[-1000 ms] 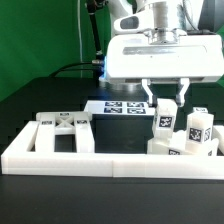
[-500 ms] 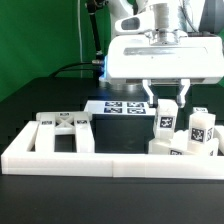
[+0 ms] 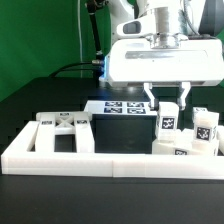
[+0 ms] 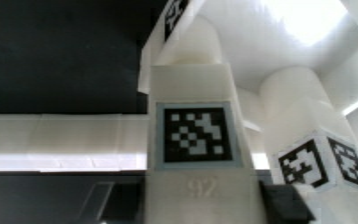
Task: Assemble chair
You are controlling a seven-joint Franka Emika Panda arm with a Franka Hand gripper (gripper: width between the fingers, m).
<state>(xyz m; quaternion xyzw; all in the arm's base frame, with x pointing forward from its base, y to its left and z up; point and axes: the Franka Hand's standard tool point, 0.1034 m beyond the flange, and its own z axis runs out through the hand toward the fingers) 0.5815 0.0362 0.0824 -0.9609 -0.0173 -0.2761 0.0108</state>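
My gripper [image 3: 167,98] is shut on a blocky white chair leg [image 3: 167,123] that stands upright, its square tag facing the camera. The leg is at the exterior view's right, just inside the white border rail [image 3: 100,160]. A second tagged leg [image 3: 207,126] stands close beside it, and another tagged chair piece [image 3: 184,152] lies low in front. In the wrist view the held leg [image 4: 197,130] fills the middle, with a dark finger pad [image 4: 108,198] on either side of it. A ladder-like chair frame [image 3: 64,131] lies flat at the exterior view's left.
The marker board [image 3: 120,108] lies behind the chair pieces, under the gripper's body. The border rail runs along the front and up the left side. A black cable [image 3: 70,70] crosses the dark table in front of a green backdrop.
The gripper has shifted slightly toward the exterior view's right with the leg in it. The second leg and the low piece in front have shifted the same way.
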